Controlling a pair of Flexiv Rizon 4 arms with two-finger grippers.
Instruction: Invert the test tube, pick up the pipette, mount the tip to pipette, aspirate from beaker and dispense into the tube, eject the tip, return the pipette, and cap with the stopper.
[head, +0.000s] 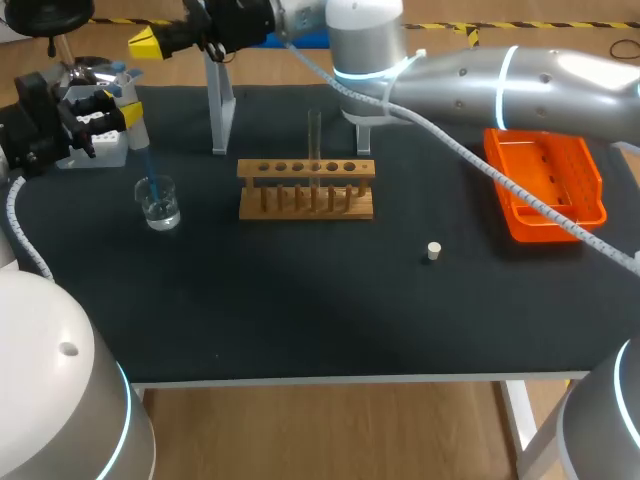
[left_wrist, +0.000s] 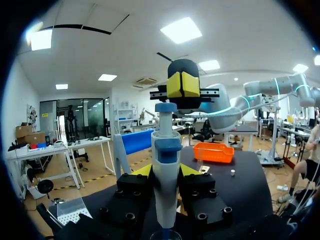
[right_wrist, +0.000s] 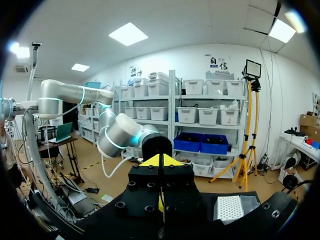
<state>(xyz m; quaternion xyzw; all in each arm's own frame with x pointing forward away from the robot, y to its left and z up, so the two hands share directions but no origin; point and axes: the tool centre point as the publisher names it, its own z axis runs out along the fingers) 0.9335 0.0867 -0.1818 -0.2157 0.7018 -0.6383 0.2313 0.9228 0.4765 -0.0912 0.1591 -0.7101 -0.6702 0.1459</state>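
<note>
My left gripper (head: 104, 112) is shut on the white and blue pipette (left_wrist: 165, 170), which stands upright between its fingers at the table's far left. The pipette's blue tip (head: 148, 172) reaches down into the glass beaker (head: 159, 203). My right arm reaches across the back of the table. Its gripper (head: 146, 43) is shut, with the yellow tips (left_wrist: 182, 85) just above the pipette's plunger (left_wrist: 165, 107); whether they touch it I cannot tell. A clear test tube (head: 314, 148) stands upright in the wooden rack (head: 306, 190). The small pale stopper (head: 433, 251) lies right of the middle.
An orange tray (head: 545, 185) sits at the right side. A white tip box (head: 97, 147) lies behind the beaker under my left gripper. A grey pipette stand (head: 221, 105) rises at the back, left of the rack.
</note>
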